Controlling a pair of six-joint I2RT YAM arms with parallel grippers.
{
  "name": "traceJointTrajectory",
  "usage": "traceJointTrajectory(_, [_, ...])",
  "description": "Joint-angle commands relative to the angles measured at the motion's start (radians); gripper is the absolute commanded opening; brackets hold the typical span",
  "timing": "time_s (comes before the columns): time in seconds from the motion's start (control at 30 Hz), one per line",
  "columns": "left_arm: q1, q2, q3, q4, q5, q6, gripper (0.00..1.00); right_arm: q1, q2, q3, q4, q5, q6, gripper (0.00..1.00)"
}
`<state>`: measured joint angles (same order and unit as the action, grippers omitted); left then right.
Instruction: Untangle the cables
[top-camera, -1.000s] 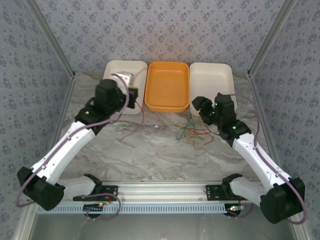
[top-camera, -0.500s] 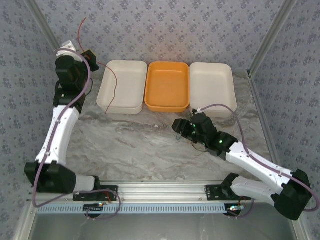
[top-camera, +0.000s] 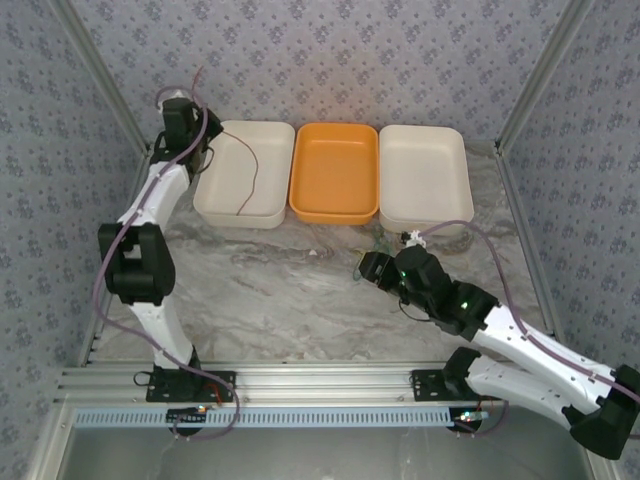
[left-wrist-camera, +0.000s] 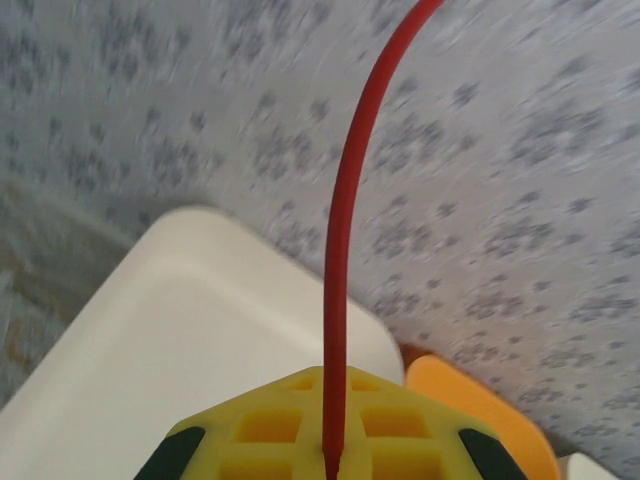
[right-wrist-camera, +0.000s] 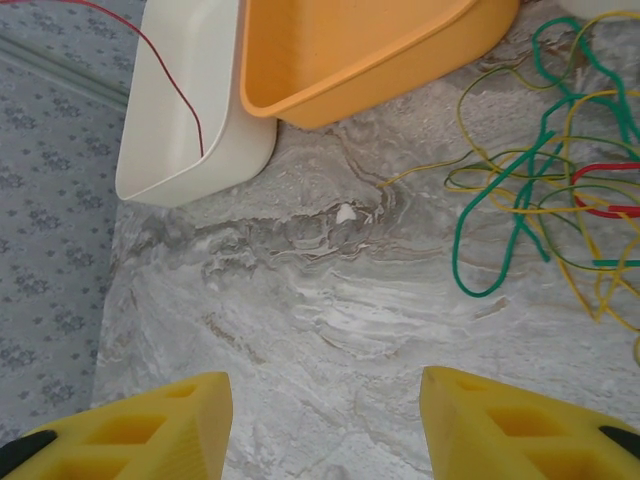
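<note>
Cable (left-wrist-camera: 337, 250) — red, pinched in left claw (left-wrist-camera: 330, 425) — trails into leftmost tray (top-camera: 222, 182); right claw (right-wrist-camera: 322, 400) half-open, empty.

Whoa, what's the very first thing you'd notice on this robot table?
High up at the far left corner, the left gripper pinches one long red cable that dangles toward the left white tray. A bright orange tray sits in the middle of the tray row. A messy tangle of green, yellow and red cables lies on the marble table just ahead of the open right gripper.
</note>
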<state>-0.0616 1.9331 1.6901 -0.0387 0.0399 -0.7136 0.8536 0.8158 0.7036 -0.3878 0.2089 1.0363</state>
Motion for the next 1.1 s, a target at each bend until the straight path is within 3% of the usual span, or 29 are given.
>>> traceJointTrajectory(0.0, [-0.015,0.094,0.114,-0.2,0.031,-0.062,0.0,0.007,-0.006,0.003,-0.062,0.061,-0.022,0.55])
traceJointTrajectory(0.23, [-0.031,0.267,0.297,-0.396,0.05,-0.079,0.0,0.007,0.008,0.009,-0.06,0.059,-0.027,0.54])
traceJointTrajectory(0.5, [-0.03,0.416,0.5,-0.574,0.149,-0.057,0.0,0.007,0.001,0.002,-0.063,0.069,-0.022,0.55])
traceJointTrajectory(0.7, [-0.027,0.417,0.531,-0.633,0.151,-0.052,0.31,0.006,0.005,0.01,-0.072,0.07,-0.024,0.55])
traceJointTrajectory(0.8, [-0.026,0.38,0.51,-0.674,0.148,-0.059,0.58,-0.001,0.006,0.017,-0.085,0.078,-0.028,0.56])
traceJointTrajectory(0.93, [-0.026,0.276,0.431,-0.671,0.128,-0.066,0.81,-0.016,0.004,0.054,-0.128,0.091,-0.058,0.56])
traceJointTrajectory(1.07, [-0.027,0.118,0.312,-0.646,0.078,-0.064,0.83,-0.038,-0.003,0.097,-0.191,0.109,-0.089,0.57])
